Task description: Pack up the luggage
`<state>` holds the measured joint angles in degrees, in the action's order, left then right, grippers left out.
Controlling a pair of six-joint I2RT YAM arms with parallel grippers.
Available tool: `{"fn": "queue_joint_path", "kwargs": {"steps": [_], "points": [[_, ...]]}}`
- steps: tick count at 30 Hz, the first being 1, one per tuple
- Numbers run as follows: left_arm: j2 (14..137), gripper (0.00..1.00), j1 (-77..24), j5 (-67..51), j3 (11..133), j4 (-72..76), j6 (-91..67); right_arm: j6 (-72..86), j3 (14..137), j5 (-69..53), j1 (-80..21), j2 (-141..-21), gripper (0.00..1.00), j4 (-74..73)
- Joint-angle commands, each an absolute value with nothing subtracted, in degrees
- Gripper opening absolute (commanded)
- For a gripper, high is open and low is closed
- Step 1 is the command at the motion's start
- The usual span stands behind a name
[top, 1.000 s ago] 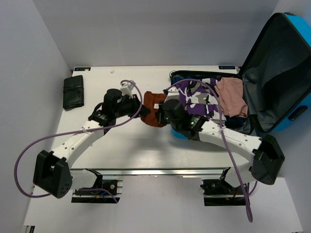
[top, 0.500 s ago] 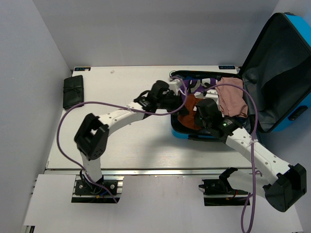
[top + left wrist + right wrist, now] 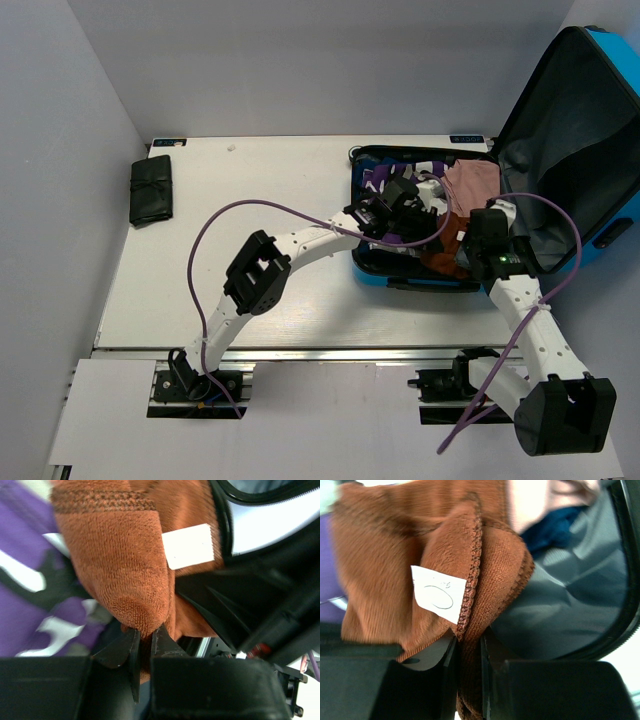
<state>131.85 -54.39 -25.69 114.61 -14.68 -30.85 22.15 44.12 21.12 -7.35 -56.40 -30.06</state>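
Note:
The luggage is a bright-blue suitcase lying open at the table's right, lid raised, grey lining showing. A rust-brown towel with a white tag sits over the clothes in the suitcase's near part. My left gripper is shut on one fold of the towel, the fingers pinching it in the left wrist view. My right gripper is shut on another edge of the towel, seen in the right wrist view.
A purple-and-white garment and a pink garment lie packed in the suitcase; a dark blue item shows beneath. A black folded pouch lies at the table's far left. The suitcase's blue front wall borders the arms.
Both arms have carried the brown towel to the right, from the table beside the suitcase, over its wall and into it. Both keep their hold.

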Motion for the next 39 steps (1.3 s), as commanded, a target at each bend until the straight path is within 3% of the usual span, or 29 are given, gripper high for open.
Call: {"fn": "queue_joint_path", "kwargs": {"steps": [1, 10, 22, 32, 33, 34, 37, 38, 39], "points": [[130.25, 0.04, -55.98, -27.77, 117.59, -17.49, -30.76, 15.56, 43.42, 25.06, 1.73, -56.60, 0.00, -29.97], [140.62, 0.04, -60.56, -29.44, 131.73, -15.30, -36.56, 10.29, 49.47, 17.76, 17.47, -61.08, 0.00, -34.45], [141.59, 0.01, -62.93, -23.56, 130.78, -13.18, -42.54, 0.88, 57.65, 10.81, 26.19, -70.91, 0.00, -39.37], [140.44, 0.03, -62.93, -14.77, 124.27, -15.90, -40.52, 1.32, 52.21, 7.47, 25.58, -68.47, 0.01, -32.96], [140.97, 0.04, -62.93, -13.98, 125.15, -16.87, -40.08, 1.58, 52.29, 8.43, 25.32, -68.73, 0.05, -33.05], [142.11, 0.05, -62.93, -13.63, 126.03, -17.57, -40.08, 1.76, 52.64, 10.96, 25.14, -69.69, 0.17, -33.31], [142.91, 0.18, -62.93, -13.88, 127.70, -19.16, -39.55, 2.72, 54.66, 13.79, 24.61, -72.06, 0.38, -35.85], [142.13, 0.30, -62.93, -14.06, 127.44, -18.99, -39.20, 2.81, 55.10, 13.80, 24.44, -72.33, 0.43, -36.47], [141.34, 0.36, -62.93, -14.06, 127.09, -18.55, -38.85, 2.81, 55.80, 13.62, 24.26, -72.51, 0.47, -36.74]]}}
